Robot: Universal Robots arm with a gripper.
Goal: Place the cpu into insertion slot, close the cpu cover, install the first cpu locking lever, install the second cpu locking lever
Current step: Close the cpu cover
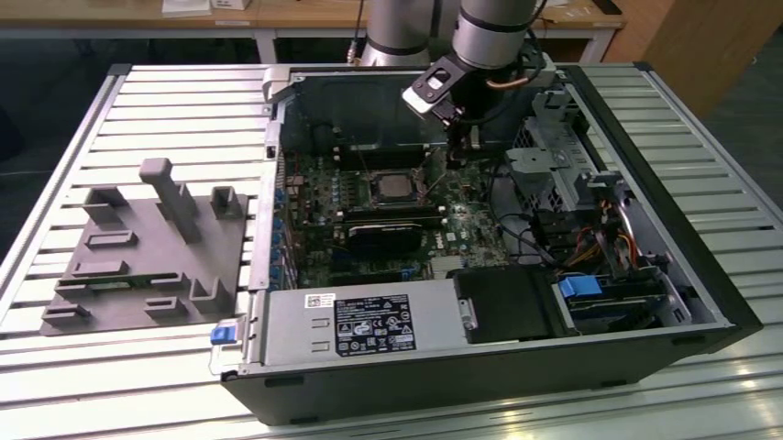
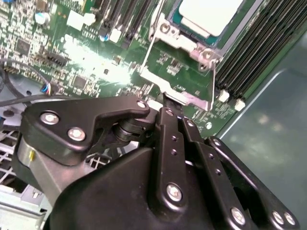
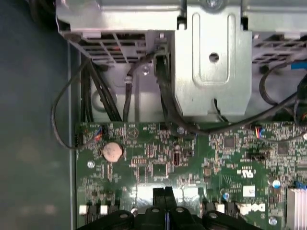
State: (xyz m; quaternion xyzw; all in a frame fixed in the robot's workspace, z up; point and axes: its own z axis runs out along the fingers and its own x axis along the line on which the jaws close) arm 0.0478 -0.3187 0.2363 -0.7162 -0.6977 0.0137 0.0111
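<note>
The fingers are pressing together tip to tip in the first wrist view, with no gap between them and nothing visibly caught there. The gripper is pointing down at the green motherboard. In the second wrist view the gripper is hanging with its tips just beside the bent metal lip at the edge of the socket frame; whether they are touching it cannot be told. A thin wire locking lever is running along the side of that frame.

Just past the lip, the cpu is sitting flat in the insertion slot, pale metal top facing up, and the cpu cover is standing open, tilted up off it. Long black memory slots are flanking the socket.

In the exterior view the gripper is standing just to the exterior view's right of the cpu. A black heatsink block is lying near the socket on the board. A coin cell battery is sitting on the board below the metal drive cage, with black cables hanging clear of it. The open computer case is lying on a slatted table, and a grey fixture is resting to the exterior view's left of it.
</note>
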